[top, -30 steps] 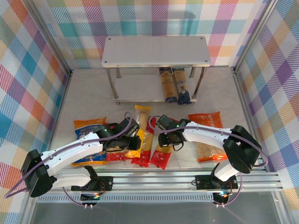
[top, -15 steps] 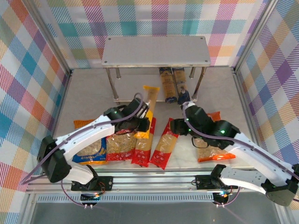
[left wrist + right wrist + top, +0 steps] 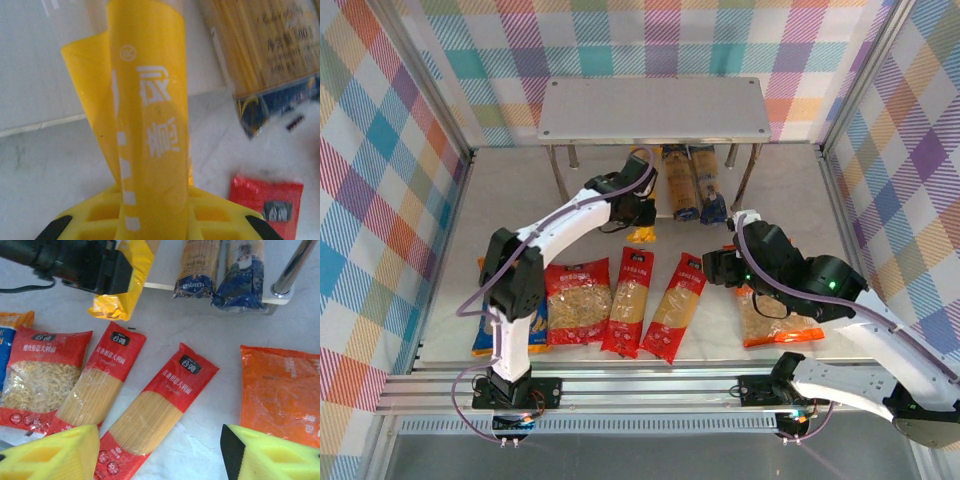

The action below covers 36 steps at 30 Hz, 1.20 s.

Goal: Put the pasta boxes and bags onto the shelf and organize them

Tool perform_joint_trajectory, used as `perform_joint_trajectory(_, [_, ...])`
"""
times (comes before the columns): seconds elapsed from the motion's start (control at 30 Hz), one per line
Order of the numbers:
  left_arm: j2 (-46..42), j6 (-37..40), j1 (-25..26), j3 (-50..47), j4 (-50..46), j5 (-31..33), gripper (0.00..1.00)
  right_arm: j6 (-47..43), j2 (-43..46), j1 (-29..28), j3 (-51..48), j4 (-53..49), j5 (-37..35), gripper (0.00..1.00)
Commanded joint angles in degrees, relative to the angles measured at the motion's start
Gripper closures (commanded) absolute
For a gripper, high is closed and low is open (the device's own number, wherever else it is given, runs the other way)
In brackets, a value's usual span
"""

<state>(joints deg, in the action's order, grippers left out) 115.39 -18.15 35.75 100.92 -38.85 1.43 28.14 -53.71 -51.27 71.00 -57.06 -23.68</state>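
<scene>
Yellow spaghetti pack (image 3: 150,125), pinched in the left claw (image 3: 634,207): slide it flat onto the lower board of the shelf (image 3: 590,186), beside the blue-ended packs (image 3: 692,185). Right claw (image 3: 159,450) gapes empty.

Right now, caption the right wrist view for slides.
Open right gripper over two red spaghetti packs; left gripper holds yellow pack by the shelf.

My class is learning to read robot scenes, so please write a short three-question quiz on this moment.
1. True or false: the left hand grips the long narrow yellow spaghetti pack.
2. How many clear-fronted spaghetti packs with dark blue ends lie on the lower board of the light-grey two-tier shelf? A none, B two, C four.
3. Fill in: the right hand is ___, holding nothing.
Key: 1 true; 2 B; 3 open.
</scene>
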Motion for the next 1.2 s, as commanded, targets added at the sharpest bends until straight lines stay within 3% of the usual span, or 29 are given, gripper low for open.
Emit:
perform_joint_trajectory(0.0, [2.2,1.9,-1.0,7.7,2.6,2.2,1.00,-2.1,0.7,0.6,1.8,-1.0,-2.5,0.33])
perform_joint_trajectory(0.4, [13.9,0.5,-2.4,21.8,-2.2,2.4,0.98,-3.1,2.5,2.7,-0.5,-0.3,-2.9,0.32])
perform_joint_trajectory(0.57, [14.6,0.1,-2.4,21.1,-2.8,2.7,0.64,-3.0,3.4,3.3,-1.4,-0.1,-2.5,0.32])
perform_joint_trajectory(0.63, [14.5,0.0,-2.4,20.4,-2.6,2.8,0.56,-2.9,3.8,3.4,-1.7,0.0,-2.4,0.31])
perform_joint_trajectory(0.8, [13.5,0.0,-2.4,18.5,-1.6,3.1,0.51,-2.7,4.4,3.7,-2.4,0.1,-2.0,0.31])
perform_joint_trajectory(0.9, [10.8,0.0,-2.4,15.2,0.5,3.7,0.40,-2.3,4.7,3.7,-2.7,0.2,-2.0,0.27])
perform_joint_trajectory(1.03, [3.3,1.4,-2.4,5.8,7.7,4.0,0.28,-2.2,4.9,3.8,-3.0,0.4,-1.8,0.21])
perform_joint_trajectory(1.17, [-5.5,3.0,-2.2,-5.0,15.8,2.5,0.24,-2.2,4.6,3.9,-3.1,0.8,-1.7,0.16])
